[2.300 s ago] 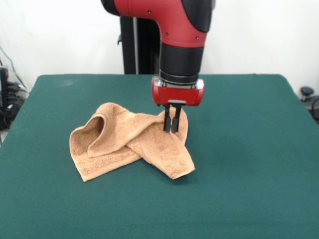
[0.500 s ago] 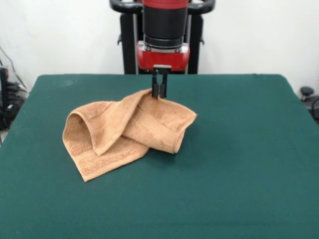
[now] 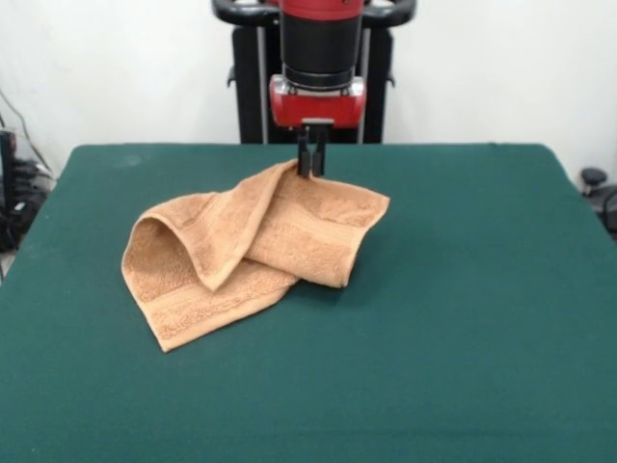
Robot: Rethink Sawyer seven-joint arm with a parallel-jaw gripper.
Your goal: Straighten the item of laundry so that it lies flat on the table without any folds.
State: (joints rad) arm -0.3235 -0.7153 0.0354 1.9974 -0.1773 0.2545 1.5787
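Observation:
The tan-orange towel (image 3: pixel 241 256) lies crumpled and folded on the dark green table (image 3: pixel 463 318), left of the middle. One part is lifted toward the far side. My gripper (image 3: pixel 309 172) hangs from the red and black arm over the towel's far edge. Its jaws are shut on the towel's raised edge, which it holds a little above the table. The towel's left part forms an open loop, and a folded flap lies to the right under the gripper.
The robot's black pedestal (image 3: pixel 253 87) stands behind the table's far edge. Dark gear shows beyond the left edge (image 3: pixel 14 183) and beyond the right edge (image 3: pixel 598 188).
My gripper has moved toward the far side of the table and risen with the towel's edge in it. The right flap has been dragged back and spread a little wider.

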